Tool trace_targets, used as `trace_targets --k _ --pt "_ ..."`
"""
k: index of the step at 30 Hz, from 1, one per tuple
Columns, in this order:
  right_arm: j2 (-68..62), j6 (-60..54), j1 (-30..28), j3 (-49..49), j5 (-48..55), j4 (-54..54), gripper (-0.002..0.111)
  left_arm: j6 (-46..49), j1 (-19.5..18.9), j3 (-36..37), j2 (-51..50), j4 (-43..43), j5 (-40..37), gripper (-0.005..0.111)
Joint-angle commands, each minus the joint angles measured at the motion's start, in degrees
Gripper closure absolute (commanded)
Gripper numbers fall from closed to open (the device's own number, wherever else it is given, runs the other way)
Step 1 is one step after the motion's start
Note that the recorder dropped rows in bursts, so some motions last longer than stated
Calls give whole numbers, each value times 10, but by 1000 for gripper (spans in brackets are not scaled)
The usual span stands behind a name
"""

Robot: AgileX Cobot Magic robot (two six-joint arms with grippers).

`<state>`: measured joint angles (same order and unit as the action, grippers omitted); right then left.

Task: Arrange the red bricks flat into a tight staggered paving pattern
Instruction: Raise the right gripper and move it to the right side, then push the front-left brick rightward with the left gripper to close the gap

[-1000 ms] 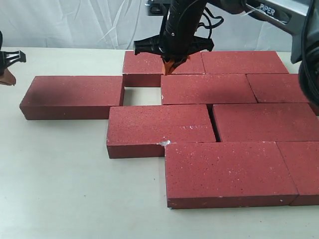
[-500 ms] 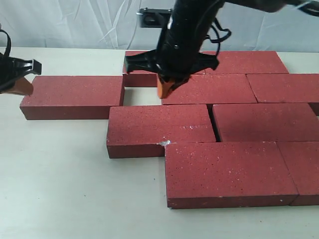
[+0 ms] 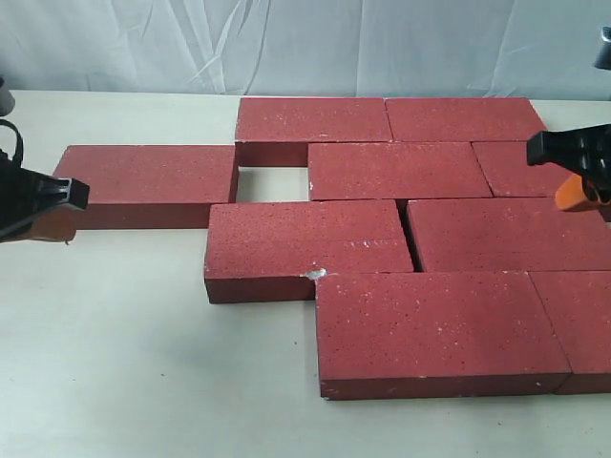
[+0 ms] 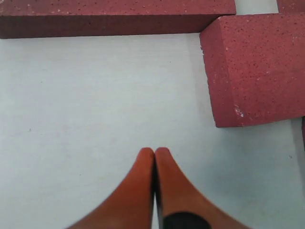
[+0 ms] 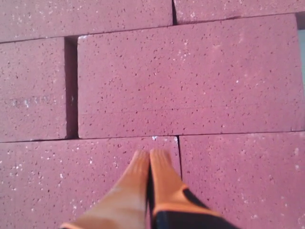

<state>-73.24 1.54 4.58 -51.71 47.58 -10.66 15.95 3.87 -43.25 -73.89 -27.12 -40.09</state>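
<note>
In the exterior view we see the red bricks [image 3: 396, 170] lying flat on the pale counter [image 3: 124, 334] in four staggered rows. The two at the back meet end to end. In the second row, an outlying brick [image 3: 143, 172] sits off to the left, and a square of bare counter separates it from the next brick in its row. The two bricks of the third row have a narrow dark slit between them, and a white chip [image 3: 315, 275] marks the front corner of the left one. The front row lies snug against the row behind it.

The left gripper [image 3: 52, 227] hangs at the left edge of the view, in front of the outlying brick's end. The right gripper [image 3: 570, 196] hangs at the right edge, over the second and third rows.

In the left wrist view, the left gripper [image 4: 154, 155] has its orange jaws pressed together with nothing between them, above bare counter [image 4: 95, 95]. The long side of one brick and the end of another lie beyond it, well apart from the tips.

In the right wrist view, the right gripper [image 5: 150, 157] also has its jaws closed on nothing. Its tips sit over the red bricks [image 5: 190, 81], just beside a joint between two of them. They do not touch the surface.
</note>
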Motion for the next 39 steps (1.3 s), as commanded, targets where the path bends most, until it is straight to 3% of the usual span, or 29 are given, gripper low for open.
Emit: trace_targets --k 1,10,20,29,39 --pt "9 -7 -6 24 -49 -3 109 -27 29 2 5 -3 30 107" --pt "9 -15 -6 27 -79 -43 109 -42 80 2 -48 -4 107 107" --pt "9 -15 -6 27 -88 -44 109 -43 92 2 -153 -28 133 107" --pt "9 -15 -6 27 -87 -44 109 -43 147 2 -222 -77 228 107" --pt "9 -18 -6 27 -86 -51 109 -43 192 -45 -268 -82 235 107"
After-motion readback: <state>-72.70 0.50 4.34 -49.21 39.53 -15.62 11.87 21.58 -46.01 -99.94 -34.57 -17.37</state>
